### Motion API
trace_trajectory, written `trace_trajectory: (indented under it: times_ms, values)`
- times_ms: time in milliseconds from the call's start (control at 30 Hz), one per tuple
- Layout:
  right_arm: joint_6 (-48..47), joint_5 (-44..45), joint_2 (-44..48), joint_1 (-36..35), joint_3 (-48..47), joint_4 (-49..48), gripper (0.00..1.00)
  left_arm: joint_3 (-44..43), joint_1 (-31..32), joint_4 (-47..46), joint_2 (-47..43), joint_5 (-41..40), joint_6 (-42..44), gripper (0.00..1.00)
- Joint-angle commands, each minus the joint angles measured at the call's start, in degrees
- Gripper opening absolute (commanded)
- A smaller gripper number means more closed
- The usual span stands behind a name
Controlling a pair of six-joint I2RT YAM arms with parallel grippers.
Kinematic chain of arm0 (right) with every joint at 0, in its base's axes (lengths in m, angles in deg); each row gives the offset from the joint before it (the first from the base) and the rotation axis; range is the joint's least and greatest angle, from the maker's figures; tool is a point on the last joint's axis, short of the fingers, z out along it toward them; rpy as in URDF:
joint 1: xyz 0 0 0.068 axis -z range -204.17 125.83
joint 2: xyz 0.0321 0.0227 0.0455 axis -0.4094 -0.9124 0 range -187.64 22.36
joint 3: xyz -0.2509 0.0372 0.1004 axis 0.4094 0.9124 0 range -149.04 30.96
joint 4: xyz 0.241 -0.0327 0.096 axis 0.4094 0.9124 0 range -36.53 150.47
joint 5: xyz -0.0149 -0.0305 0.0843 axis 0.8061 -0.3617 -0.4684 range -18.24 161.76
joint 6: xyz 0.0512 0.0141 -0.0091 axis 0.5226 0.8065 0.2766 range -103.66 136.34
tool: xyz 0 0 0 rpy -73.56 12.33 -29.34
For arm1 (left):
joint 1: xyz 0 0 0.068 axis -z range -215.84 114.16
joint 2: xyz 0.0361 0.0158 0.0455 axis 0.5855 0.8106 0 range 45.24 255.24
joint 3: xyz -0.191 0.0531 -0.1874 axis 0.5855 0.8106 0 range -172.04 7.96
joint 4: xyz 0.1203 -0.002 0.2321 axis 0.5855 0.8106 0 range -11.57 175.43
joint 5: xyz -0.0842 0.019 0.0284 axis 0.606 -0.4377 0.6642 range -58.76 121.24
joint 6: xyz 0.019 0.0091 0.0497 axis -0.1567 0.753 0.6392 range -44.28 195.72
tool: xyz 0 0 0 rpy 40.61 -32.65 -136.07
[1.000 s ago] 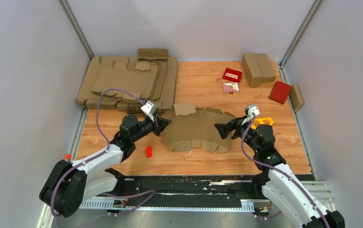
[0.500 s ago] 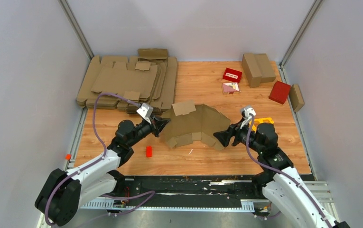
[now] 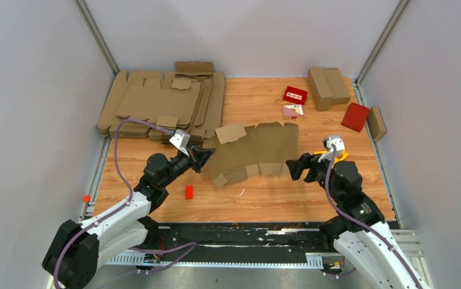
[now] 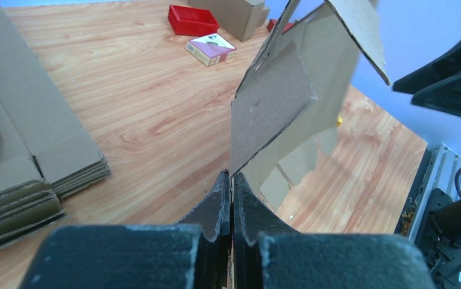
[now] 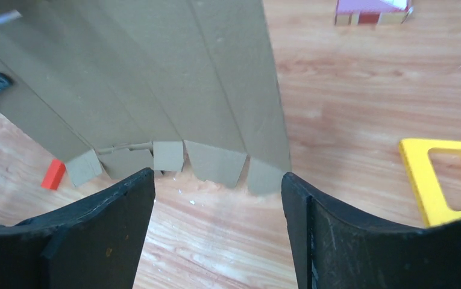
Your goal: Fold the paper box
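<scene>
Box point(image 3: 255, 153) is standing mid-table point(image 3: 264, 201) as an unfolded blank, tilting upright, with small tabs running along its lower edge. Left gripper point(image 3: 202, 158) is pinching the blank's left edge, fingers pressed together on the cardboard. Right gripper point(image 3: 292, 167) is hanging spread wide just beside the blank's right edge, apparently touching nothing. Red carton point(image 3: 294, 94) at the back is showing a white label, print too small to read. Pink carton point(image 3: 292, 111) just beside it is likewise unreadable.
</scene>
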Motion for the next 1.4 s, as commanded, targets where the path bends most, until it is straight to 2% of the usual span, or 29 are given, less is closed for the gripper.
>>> trace_trajectory:
  times_ms: [0, 133, 267, 500, 600, 667, 733, 900, 1033, 1133, 1367]
  values:
    - [0.6, 2.2, 4.2, -0.2, -2.6, 0.8, 0.75, -0.6, 0.0, 0.0, -2.4, -2.9, -1.3, 0.00]
    - [-1.4, -14.1, 3.1, -0.2, -1.1, -6.3, 0.70, -0.7, 0.0, 0.7, -2.7, -3.2, -1.8, 0.00]
    - [0.4, -22.9, -6.2, -0.7, -1.2, -13.1, 0.65, -0.8, 0.0, -1.4, -1.0, -0.8, -2.3, 0.00]
    - [0.4, -20.4, -27.5, -5.9, -2.7, -26.4, 0.58, -0.3, 0.0, -4.5, 0.2, 4.1, -0.5, 0.00]
    - [3.5, -17.3, -35.9, -7.7, -5.4, -29.2, 0.42, -0.3, 0.0, -5.8, 0.7, 5.6, -0.6, 0.00]
    - [4.6, -13.6, -40.9, -9.4, -8.1, -29.1, 0.36, -0.3, 0.0, -6.4, 1.1, 6.5, -0.5, 0.00]
    - [3.6, -13.0, -45.2, -11.4, -10.4, -30.0, 0.24, -0.2, 0.0, -7.2, 1.6, 7.2, -0.7, 0.00]
    - [0.5, -10.1, -53.5, -15.3, -15.9, -29.1, 0.00, -0.3, -0.1, -9.1, 2.9, 8.9, -1.4, 0.00]
    - [-0.4, -6.7, -57.4, -16.9, -16.0, -29.2, 0.00, -0.3, 0.0, -9.4, 3.3, 9.0, -1.4, 0.00]
    - [-0.1, -7.6, -58.6, -17.5, -14.7, -30.6, 0.00, -0.3, 0.0, -9.3, 3.6, 8.8, -1.3, 0.00]
    - [0.6, -8.0, -57.4, -18.3, -10.5, -30.8, 0.00, -0.2, 0.0, -9.2, 3.9, 8.6, -0.6, 0.00]
